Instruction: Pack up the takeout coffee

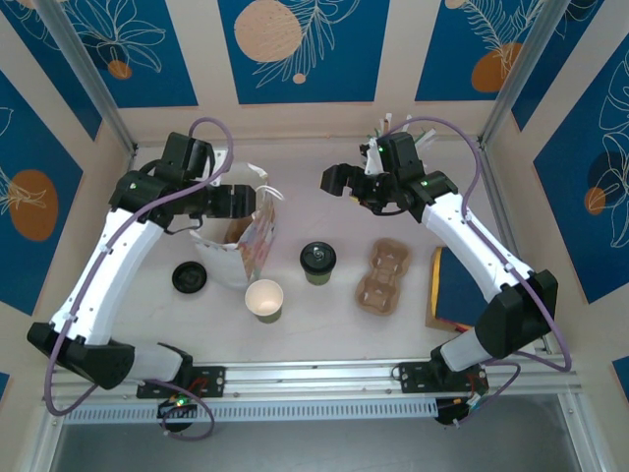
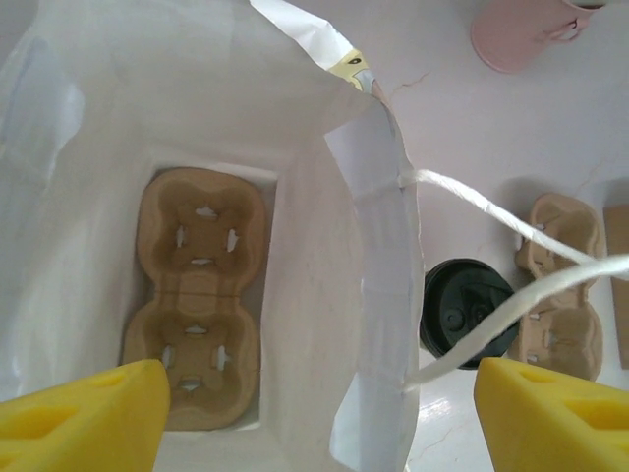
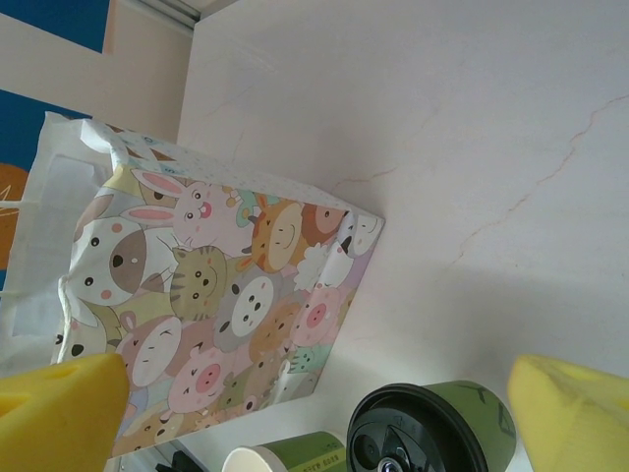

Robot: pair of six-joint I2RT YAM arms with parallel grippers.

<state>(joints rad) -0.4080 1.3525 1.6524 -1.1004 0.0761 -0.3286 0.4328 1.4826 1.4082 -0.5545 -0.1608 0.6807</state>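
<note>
The takeout coffee (image 1: 317, 260), a small dark-green cup with a black lid, stands upright mid-table, right of the cartoon-animal gift bag (image 1: 257, 246). My left gripper (image 1: 239, 200) hovers over the bag's open mouth. In the left wrist view the left gripper (image 2: 319, 418) is open, its yellow fingertips (image 2: 88, 413) straddling the bag's right wall (image 2: 324, 295); the coffee (image 2: 462, 313) sits beyond it. A brown cup carrier (image 2: 197, 295) lies in the bag's bottom. My right gripper (image 1: 339, 180) hangs open behind the coffee, holding nothing. From the right wrist, the right gripper (image 3: 314, 413) looks down on the coffee (image 3: 432, 433) and bag (image 3: 226, 295).
A lidless green cup (image 1: 264, 299) stands in front of the bag, and a loose black lid (image 1: 189, 277) lies left of it. A second brown carrier (image 1: 383, 275) and a flat blue-and-brown packet (image 1: 447, 290) lie to the right. A pink container (image 2: 526, 34) stands at the back.
</note>
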